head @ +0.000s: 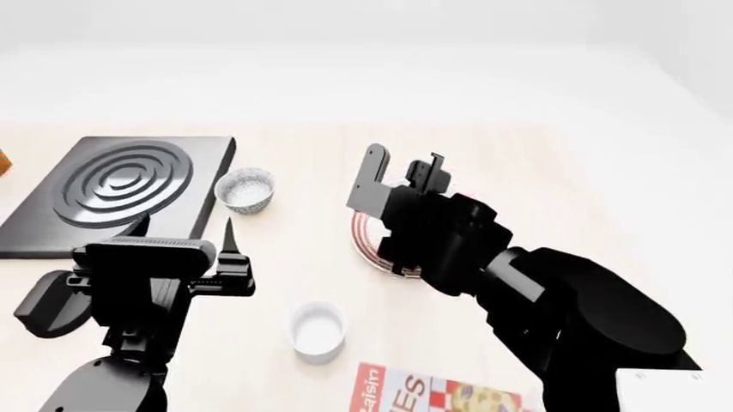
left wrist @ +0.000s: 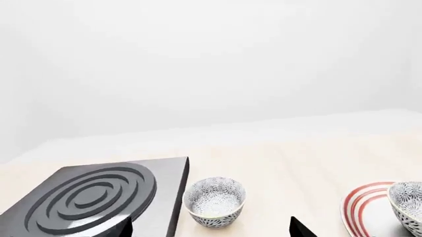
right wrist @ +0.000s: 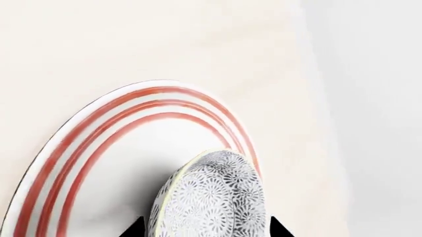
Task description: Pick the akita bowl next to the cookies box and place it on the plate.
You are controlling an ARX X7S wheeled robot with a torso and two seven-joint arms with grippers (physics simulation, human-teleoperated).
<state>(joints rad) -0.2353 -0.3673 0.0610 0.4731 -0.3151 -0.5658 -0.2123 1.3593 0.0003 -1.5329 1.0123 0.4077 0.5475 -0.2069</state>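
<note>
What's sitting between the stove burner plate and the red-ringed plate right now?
A second speckled bowl stands there, beside the burner plate and apart from the plate; bare table otherwise. The left wrist view shows it best; the head view agrees.

Akita bowl [right wrist: 211, 197] held tilted over plate [right wrist: 99, 148], off-centre.

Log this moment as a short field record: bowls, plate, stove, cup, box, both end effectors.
held bowl: tilted, over the plate, between the right end effector fingers
other bowl: upright on the table, beside the stove
cup: on the table, near edge
box: near edge, partly out of frame
left end effector: open, empty
task: bowl not yet released on the plate
</note>
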